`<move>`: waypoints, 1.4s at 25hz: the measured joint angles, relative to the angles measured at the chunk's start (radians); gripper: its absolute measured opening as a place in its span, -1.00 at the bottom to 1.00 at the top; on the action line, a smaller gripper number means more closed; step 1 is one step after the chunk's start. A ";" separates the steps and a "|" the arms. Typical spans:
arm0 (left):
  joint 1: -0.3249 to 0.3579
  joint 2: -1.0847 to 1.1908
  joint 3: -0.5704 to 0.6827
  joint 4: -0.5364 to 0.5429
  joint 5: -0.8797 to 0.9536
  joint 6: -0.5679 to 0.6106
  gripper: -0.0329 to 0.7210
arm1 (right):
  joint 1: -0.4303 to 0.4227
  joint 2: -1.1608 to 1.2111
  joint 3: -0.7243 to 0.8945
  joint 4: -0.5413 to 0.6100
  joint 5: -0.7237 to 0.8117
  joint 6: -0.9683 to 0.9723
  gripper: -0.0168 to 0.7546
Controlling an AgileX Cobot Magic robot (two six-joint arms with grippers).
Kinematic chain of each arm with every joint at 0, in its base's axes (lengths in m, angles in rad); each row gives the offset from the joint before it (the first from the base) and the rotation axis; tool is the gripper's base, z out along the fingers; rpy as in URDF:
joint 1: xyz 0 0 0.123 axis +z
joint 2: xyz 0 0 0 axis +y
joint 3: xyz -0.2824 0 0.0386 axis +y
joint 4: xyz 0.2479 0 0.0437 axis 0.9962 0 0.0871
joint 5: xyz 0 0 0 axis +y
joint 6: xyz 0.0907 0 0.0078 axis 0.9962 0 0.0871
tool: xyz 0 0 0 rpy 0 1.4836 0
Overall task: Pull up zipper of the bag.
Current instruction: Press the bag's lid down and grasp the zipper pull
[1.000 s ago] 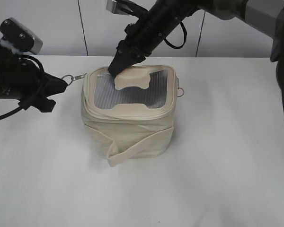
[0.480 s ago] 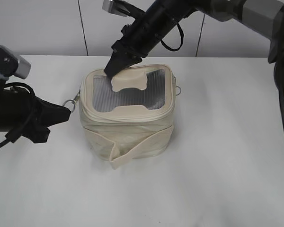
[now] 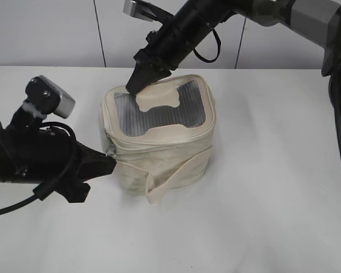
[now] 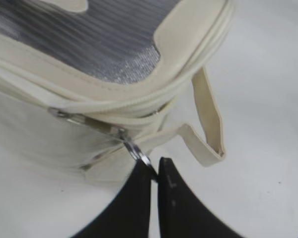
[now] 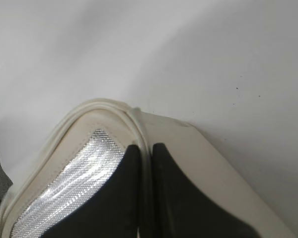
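Observation:
The cream bag stands mid-table, with a grey mesh top and a bone patch. Its zipper runs round the top rim. My left gripper is at the bag's front left corner, shut on the silver zipper pull ring. In the left wrist view the jaws pinch the ring below the zipper line. My right gripper is shut on the bag's back left rim. In the right wrist view its jaws clamp the rim ridge of the bag.
The wide cream strap loops out at the bag's front, also in the left wrist view. The white table spreads around. A grey-white wall stands behind. The left arm's cable hangs at the left.
My left gripper moved right and toward the front with the pull, from the bag's left side to its front left corner. The bag shifted slightly right. The right gripper kept its hold.

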 joint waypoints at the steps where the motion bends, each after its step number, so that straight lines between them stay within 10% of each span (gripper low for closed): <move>1: -0.018 0.000 0.000 0.016 -0.020 -0.035 -0.92 | 0.000 0.000 0.000 0.000 0.000 0.000 -0.84; 17: -0.046 -0.189 0.005 0.301 -0.052 -0.263 -0.92 | 0.001 0.000 0.000 0.000 0.000 0.027 -0.84; 35: -0.165 -0.017 -0.090 0.136 0.004 -0.166 -0.92 | 0.000 0.000 0.000 0.000 0.000 0.033 -0.85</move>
